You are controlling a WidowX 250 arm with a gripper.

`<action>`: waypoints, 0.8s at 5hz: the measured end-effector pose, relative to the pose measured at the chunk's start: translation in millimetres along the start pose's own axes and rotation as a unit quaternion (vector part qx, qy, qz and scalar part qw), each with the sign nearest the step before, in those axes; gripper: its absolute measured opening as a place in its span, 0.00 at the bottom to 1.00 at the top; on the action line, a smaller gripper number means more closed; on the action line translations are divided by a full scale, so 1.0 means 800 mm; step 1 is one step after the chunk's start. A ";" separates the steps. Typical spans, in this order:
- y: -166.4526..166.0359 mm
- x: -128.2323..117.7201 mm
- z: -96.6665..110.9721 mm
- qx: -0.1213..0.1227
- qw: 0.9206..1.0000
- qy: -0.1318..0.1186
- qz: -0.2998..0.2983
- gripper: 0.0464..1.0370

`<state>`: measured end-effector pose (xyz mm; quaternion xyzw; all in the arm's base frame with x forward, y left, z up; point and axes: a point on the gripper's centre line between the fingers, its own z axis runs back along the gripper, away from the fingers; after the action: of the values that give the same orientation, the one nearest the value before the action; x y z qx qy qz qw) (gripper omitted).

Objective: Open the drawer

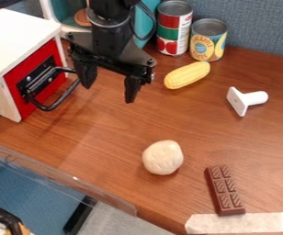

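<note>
The tool hangs with fingers apart, near the handle of the closed red drawer at left.

A red-and-green can and a yellow-labeled can stand side by side near a blue-gray partition, with a toy corn cob just in front. A white T-shaped piece lies to the right; nearer the camera, a pale round ball sits near a chocolate bar whose end meets white tape.
</note>
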<state>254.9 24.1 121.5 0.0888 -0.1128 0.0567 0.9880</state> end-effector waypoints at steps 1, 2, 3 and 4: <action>-0.001 -0.004 -0.007 0.001 1.000 0.012 -0.003 0.96; 0.014 -0.003 -0.022 0.008 1.000 0.022 0.003 0.96; 0.030 -0.001 -0.041 0.018 0.999 0.034 0.006 0.96; 0.053 -0.005 -0.062 0.031 0.998 0.057 0.011 0.96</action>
<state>255.8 74.3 79.8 0.1148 -0.0553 0.0763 0.9889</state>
